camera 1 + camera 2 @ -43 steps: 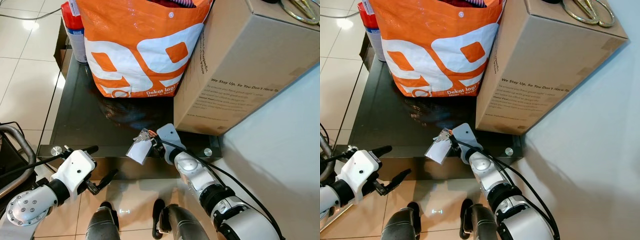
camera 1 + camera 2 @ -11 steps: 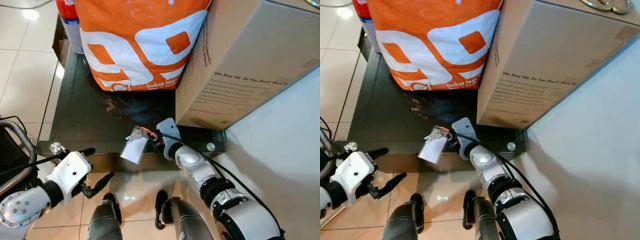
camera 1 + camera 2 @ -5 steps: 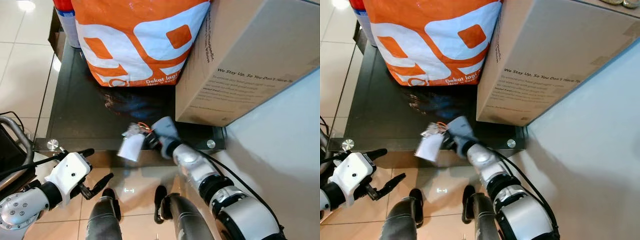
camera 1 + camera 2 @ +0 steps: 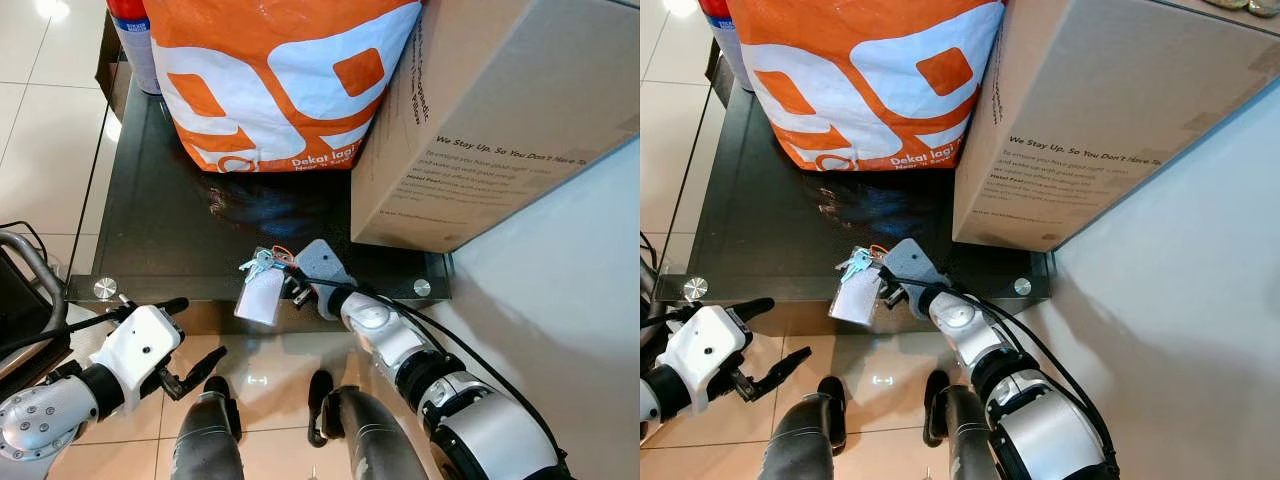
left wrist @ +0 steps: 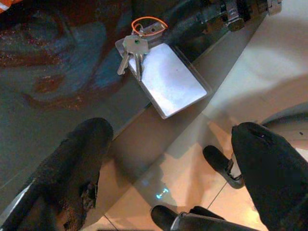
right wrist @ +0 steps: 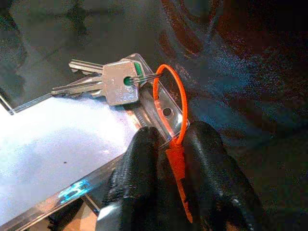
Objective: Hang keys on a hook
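The right gripper [image 6: 168, 144] pinches the thin orange plastic loop [image 6: 174, 103] carrying silver metal keys [image 6: 103, 84] above the dark glass table [image 4: 170, 225]; the left gripper [image 5: 168, 163], beside that table, spreads wide.

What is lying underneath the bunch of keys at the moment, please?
The keys rest on a clear card holder that overhangs the dark glass table edge. The right gripper pinches their orange loop; its fingers cover the holder's near corner.

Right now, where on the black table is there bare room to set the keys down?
Bare glass lies left of the right gripper holding the keys, in front of the orange bag. The cardboard box crowds the table on the right.
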Robot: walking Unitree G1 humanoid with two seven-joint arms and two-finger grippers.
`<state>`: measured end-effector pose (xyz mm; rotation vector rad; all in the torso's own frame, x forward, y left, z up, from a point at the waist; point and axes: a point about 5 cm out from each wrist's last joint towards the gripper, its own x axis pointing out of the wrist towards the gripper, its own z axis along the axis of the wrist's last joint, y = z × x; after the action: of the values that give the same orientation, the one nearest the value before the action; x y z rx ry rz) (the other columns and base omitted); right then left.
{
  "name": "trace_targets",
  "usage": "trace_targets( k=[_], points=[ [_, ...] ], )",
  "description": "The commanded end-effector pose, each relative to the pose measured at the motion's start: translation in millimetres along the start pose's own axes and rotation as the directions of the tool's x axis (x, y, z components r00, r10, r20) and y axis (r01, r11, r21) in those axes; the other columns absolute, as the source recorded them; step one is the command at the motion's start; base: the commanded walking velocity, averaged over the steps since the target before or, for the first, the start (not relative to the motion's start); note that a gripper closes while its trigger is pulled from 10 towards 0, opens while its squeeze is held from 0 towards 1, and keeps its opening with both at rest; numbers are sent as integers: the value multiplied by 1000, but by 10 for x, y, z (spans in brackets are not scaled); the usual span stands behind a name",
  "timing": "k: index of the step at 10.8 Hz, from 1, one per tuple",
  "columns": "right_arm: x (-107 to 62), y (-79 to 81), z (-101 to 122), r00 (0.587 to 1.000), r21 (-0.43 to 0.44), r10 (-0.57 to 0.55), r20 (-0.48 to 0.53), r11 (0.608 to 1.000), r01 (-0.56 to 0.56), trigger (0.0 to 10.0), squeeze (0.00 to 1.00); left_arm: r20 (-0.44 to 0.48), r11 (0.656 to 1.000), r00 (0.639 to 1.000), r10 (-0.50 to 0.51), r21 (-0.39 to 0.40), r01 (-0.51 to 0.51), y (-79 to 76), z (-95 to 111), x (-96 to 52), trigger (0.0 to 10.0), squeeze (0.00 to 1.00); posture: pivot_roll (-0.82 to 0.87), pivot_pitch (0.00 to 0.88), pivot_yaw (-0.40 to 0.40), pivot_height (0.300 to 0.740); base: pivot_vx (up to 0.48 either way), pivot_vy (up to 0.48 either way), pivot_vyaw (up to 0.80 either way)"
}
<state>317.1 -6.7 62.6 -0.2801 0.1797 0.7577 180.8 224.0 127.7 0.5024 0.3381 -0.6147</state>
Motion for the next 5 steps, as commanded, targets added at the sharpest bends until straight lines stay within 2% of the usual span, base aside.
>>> trace_targets(
  k=[1, 3, 5],
  points=[
    [149, 396, 169, 995, 29, 95, 29, 995, -96, 1098, 0, -5, 1000, 1000, -16, -11, 16, -58, -16, -18, 10000, 286, 199, 380, -195, 740, 0, 0, 0],
    [143, 396, 150, 996, 31, 90, 23, 995, -91, 0, 0, -7, 1000, 1000, -20, -8, 20, -70, -18, -23, 10000, 290, 199, 375, -193, 740, 0, 0, 0],
    [129, 370, 116, 998, 49, 63, 16, 997, -63, 0, 0, -6, 1000, 1000, -22, -7, 22, -73, -12, -17, 10000, 286, 201, 380, -190, 740, 0, 0, 0]
  ],
)
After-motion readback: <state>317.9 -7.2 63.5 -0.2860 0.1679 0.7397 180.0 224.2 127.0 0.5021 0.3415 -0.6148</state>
